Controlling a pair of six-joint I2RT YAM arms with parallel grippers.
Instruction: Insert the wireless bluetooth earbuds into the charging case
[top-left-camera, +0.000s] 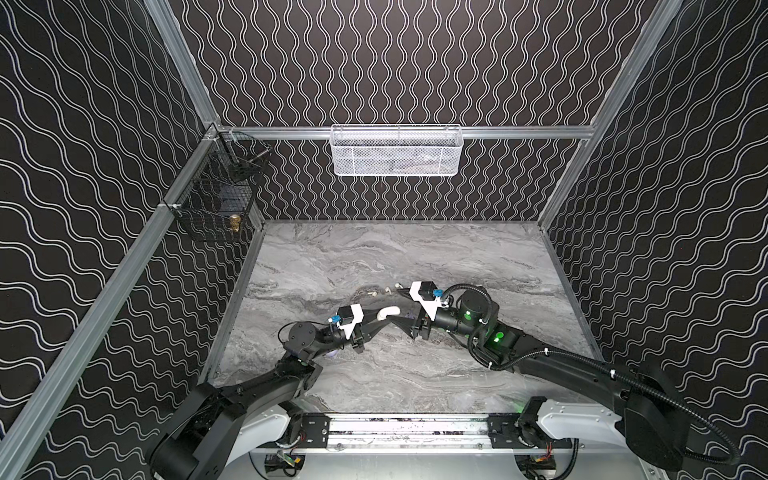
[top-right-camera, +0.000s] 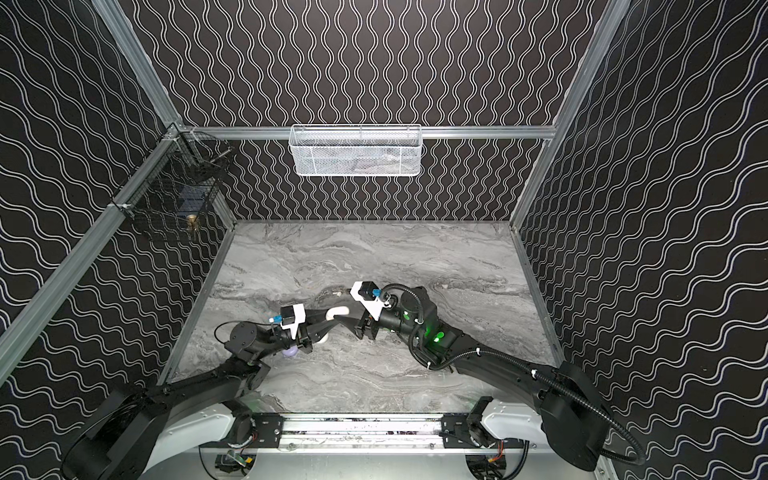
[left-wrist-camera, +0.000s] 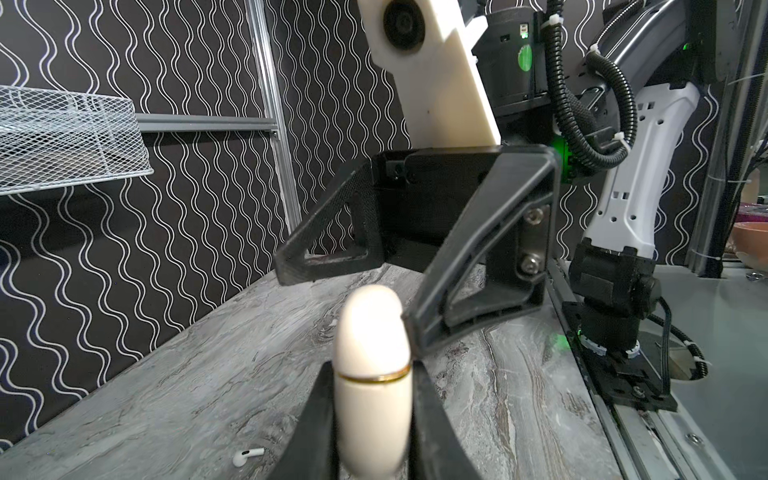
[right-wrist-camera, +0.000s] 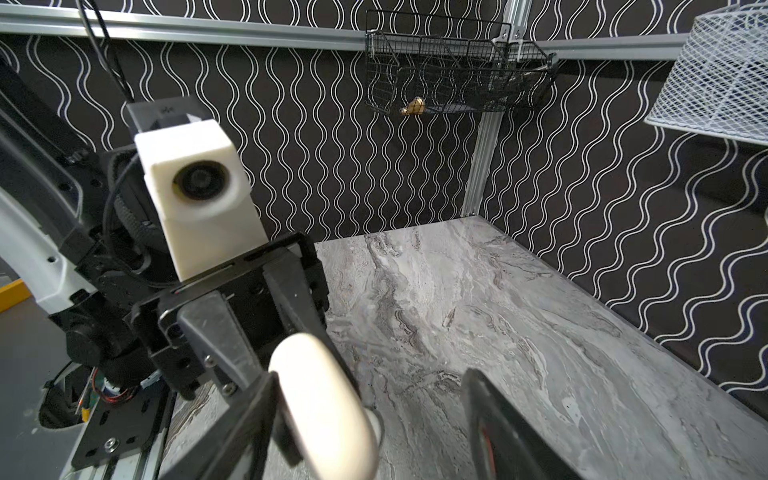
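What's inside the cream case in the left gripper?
Nothing inside shows. The case is shut along its gold seam and clamped in the left gripper, so whether it holds any earbuds cannot be told. Earbuds lie loose outside it.

1. The walls (top-left-camera: 395, 62) are showing black, with white double wavy lines running down them.
2. The table (top-left-camera: 374, 257) is showing grey marble, with pale and dark streaks veining across it.
3. At twelve o'clock a white mesh basket (top-left-camera: 395, 151) is hanging; at ten o'clock a black wire basket (top-left-camera: 216, 195) is holding something brass-coloured (top-left-camera: 235, 223).
4. The charging case (left-wrist-camera: 372, 374) is showing cream-white, with a thin gold line circling its seam.
5. Earbuds are lying white against the grey.
6. The left arm (top-left-camera: 249, 395) and right arm (top-left-camera: 582, 370) are showing black, with white camera mounts (top-left-camera: 353, 316) and blue plugs (top-left-camera: 333, 320).
7. Green lights (top-left-camera: 496, 335) are glowing on the right arm.
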